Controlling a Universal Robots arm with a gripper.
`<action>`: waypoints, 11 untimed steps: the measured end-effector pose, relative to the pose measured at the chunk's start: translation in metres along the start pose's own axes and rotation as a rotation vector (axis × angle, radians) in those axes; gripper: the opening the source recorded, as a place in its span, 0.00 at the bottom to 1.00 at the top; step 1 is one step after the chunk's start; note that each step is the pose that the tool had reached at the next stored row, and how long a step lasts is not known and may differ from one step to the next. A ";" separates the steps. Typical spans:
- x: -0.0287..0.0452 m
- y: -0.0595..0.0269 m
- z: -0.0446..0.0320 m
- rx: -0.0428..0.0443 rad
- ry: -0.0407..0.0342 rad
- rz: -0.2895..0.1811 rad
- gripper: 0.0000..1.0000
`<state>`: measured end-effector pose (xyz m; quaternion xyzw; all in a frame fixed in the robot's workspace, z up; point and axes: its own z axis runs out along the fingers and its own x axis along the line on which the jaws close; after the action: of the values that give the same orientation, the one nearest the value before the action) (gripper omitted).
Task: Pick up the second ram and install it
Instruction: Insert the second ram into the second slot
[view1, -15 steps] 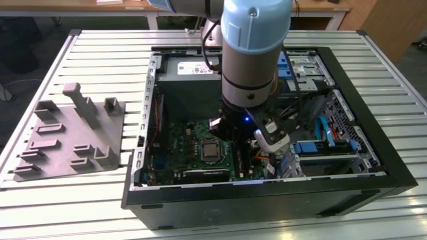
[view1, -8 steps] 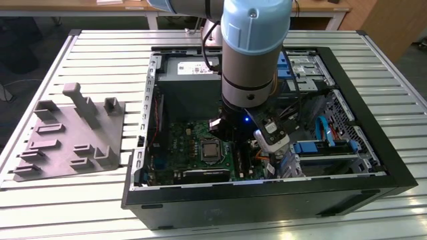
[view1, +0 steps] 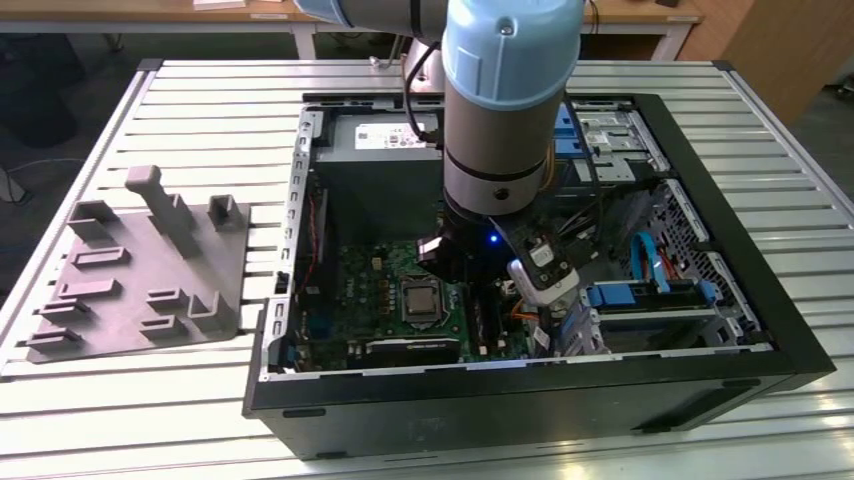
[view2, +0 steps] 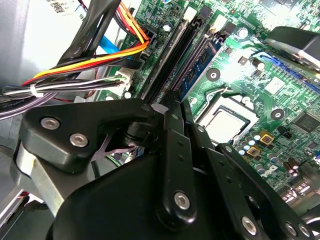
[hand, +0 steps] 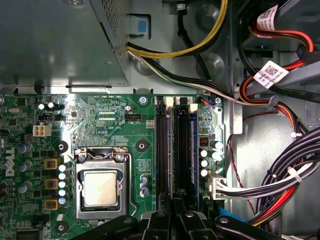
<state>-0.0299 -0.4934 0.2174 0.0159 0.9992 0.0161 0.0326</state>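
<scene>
**Inside the open computer case, arm lowered over the memory slots**

Inside an open black computer case (view1: 534, 390) lying on a slatted metal desk (view1: 200, 90), the robot arm (view1: 507, 100) reaches straight down to the green motherboard (view1: 360, 280). A grey moulded tray (view1: 134, 280) sits on the desk right beside the case, toward the exterior view's left.

In both wrist views the black fingers (view2: 172, 150) (hand: 159, 220) stand close together, almost parallel, right over the row of black memory slots (hand: 161, 150). They appear clenched on the near end of the second ram (hand: 186, 145) (view2: 200, 67), a thin stick with a blue face. It stands on edge in line with a slot, just beside the empty slots. Its long axis runs along the slot row, from the fingers away toward the metal box (hand: 55, 45) at the edge of the board. How deep it sits in the slot I cannot tell.

A square processor socket (hand: 101, 187) lies near the slots on one side. Bundled red, yellow and black cables (hand: 280, 200) hang on the other.
</scene>
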 end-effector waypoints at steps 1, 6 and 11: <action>0.0000 0.0000 0.0000 0.0000 0.0000 -0.001 0.14; -0.0001 0.0000 0.0001 -0.0010 0.0004 -0.014 0.14; -0.0001 -0.0001 0.0009 -0.0017 0.0007 -0.023 0.14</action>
<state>-0.0298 -0.4935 0.2165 0.0044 0.9993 0.0166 0.0325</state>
